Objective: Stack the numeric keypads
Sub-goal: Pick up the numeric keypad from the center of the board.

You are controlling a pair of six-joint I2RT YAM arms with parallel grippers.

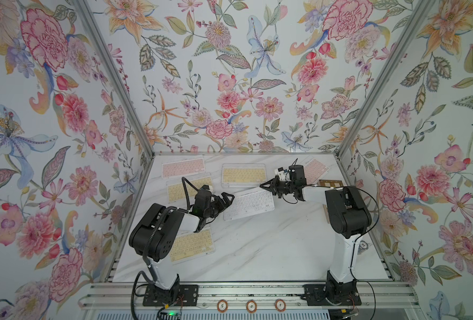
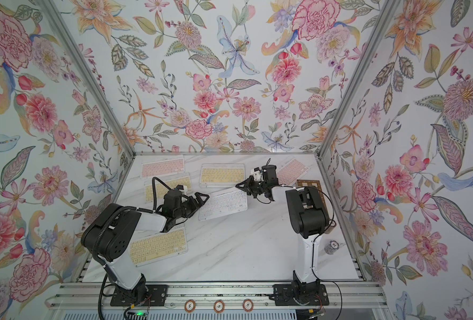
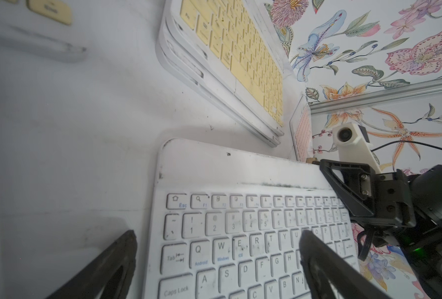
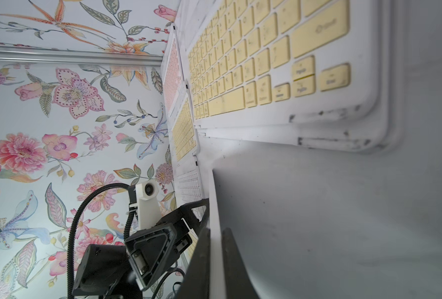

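Centrally, white keypad pinched at one corner by right end effector, left end effector wide alongside.

We read the table as smooth white marble-look w/ grey veins, faint gloss. White keypad: matt plastic, scuffed, dark grime on frame & keys. Yellow-keyed keypad: matt plastic keys, white plastic frame, edges smudged black. Pink keypad: same plastic as far as we can tell, clear-ish rim. Right gripper & left gripper: black matt plastic, slightly grainy. Walls: matt floral print, prob. paper. Frame rail: brushed metal, dull sheen. Chessboard: brown & cream, wood-look, matt.
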